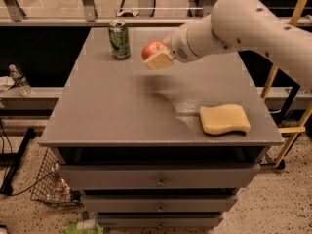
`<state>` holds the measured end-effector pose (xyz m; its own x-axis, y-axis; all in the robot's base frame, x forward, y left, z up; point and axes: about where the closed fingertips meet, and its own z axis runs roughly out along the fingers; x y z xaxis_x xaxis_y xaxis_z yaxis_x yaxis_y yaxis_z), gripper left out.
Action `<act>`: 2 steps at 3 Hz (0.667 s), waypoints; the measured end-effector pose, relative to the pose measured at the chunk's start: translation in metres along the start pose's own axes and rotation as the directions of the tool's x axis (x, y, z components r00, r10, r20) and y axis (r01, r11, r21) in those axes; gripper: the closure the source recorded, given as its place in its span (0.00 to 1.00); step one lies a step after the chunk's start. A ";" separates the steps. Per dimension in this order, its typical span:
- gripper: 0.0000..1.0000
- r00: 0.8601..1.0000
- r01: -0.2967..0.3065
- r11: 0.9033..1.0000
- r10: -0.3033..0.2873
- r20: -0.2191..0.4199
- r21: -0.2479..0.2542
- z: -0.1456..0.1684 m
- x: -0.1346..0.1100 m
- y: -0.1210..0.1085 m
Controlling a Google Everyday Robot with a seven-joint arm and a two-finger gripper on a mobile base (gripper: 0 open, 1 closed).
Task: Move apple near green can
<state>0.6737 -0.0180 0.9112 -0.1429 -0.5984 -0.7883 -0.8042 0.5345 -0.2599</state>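
Observation:
The red apple [152,48] is held in my gripper [157,56], lifted above the grey cabinet top [112,106]. A cream-coloured finger pad [158,60] covers the apple's front lower side. The green can [119,39] stands upright at the back left of the top, a short way left of the apple. My white arm [243,23] reaches in from the right.
A yellow sponge [224,119] lies on the front right of the top. Drawers run down the cabinet front [158,182]. A clear plastic bottle [19,79] sits on a low ledge to the left. A wire basket [51,184] stands on the floor at left.

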 end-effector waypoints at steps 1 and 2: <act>1.00 1.000 0.012 1.000 -0.012 -0.013 0.000 0.035 -0.014 -0.033; 1.00 1.000 0.023 1.000 -0.023 -0.019 -0.011 0.069 -0.026 -0.056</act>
<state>0.7623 0.0089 0.9079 -0.1347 -0.6217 -0.7715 -0.8139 0.5136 -0.2717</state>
